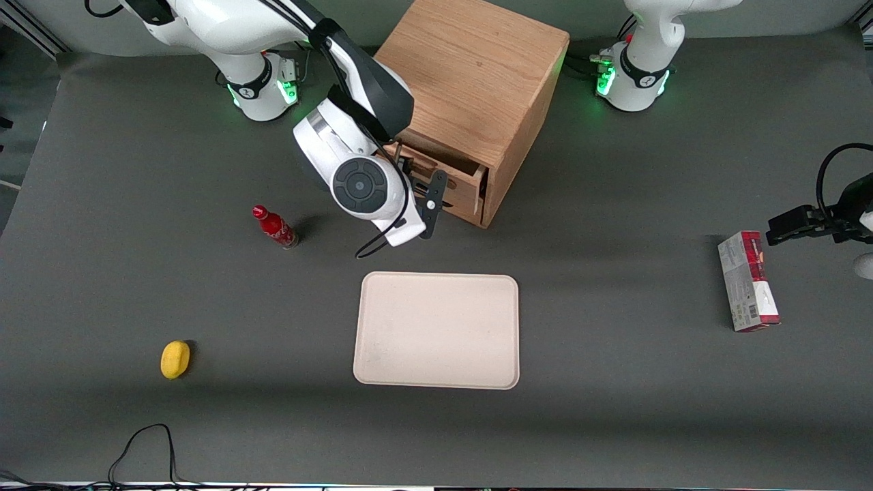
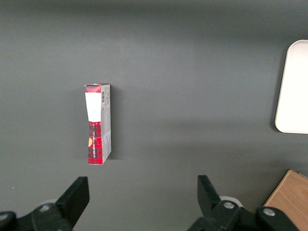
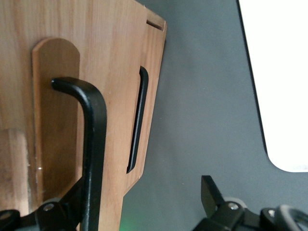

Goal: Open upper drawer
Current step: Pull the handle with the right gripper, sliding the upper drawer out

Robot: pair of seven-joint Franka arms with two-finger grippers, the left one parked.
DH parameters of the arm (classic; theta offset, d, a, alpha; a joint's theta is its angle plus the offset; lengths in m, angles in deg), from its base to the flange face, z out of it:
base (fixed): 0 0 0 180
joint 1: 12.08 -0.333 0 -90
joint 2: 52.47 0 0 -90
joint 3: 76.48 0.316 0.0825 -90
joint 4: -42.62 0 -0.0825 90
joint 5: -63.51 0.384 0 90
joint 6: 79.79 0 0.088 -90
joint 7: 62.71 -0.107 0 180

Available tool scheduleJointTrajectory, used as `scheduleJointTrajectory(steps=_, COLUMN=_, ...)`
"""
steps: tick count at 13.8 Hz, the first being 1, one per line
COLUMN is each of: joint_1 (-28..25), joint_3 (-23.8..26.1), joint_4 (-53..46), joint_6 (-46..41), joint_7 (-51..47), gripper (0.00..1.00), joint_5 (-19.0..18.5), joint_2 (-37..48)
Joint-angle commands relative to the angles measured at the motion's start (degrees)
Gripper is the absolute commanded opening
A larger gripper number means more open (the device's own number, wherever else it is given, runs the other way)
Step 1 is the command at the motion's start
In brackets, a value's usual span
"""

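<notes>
The oak cabinet [image 1: 477, 75] stands between the two arm bases, farther from the front camera than the beige tray [image 1: 436, 331], and its upper drawer [image 1: 447, 179] already stands pulled out a little way, its wooden inside showing as a dark gap under the cabinet top. The right arm's gripper [image 1: 426, 204] is at the drawer front; in the right wrist view the thin black bar handle [image 3: 86, 144] of the upper drawer runs along one finger [image 3: 72, 202] and between the two, the other finger [image 3: 211, 195] standing well apart, so the claw is spread wide and hooks the bar without pinching it. The lower drawer's handle [image 3: 137, 120] shows beside it, untouched. To finish well, the pull should probably run straight along the drawer's slide, toward the tray, keeping the finger seated against the bar so it cannot slip off its end, and slow enough that the cabinet does not drag across the table [image 1: 614, 409].
</notes>
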Motion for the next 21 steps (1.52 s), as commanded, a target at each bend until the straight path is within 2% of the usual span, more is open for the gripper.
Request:
scheduleJointTrajectory(steps=1, joint_1=0.42, joint_3=-0.01, joint_4=-0.18, joint_6=1.21, joint_7=-0.04, gripper=1.0, joint_5=-0.89, joint_2=-0.17)
scheduleJointTrajectory(steps=17, joint_1=4.72, joint_3=-0.27, joint_4=-0.71, joint_6=3.93, joint_7=1.54, gripper=1.0, joint_5=-2.03, joint_2=-1.22)
scheduleJointTrajectory(steps=21, joint_1=7.18, joint_3=-0.19, joint_4=-1.06, joint_6=4.37, joint_7=1.63, gripper=1.0, joint_5=-1.68, joint_2=-1.49)
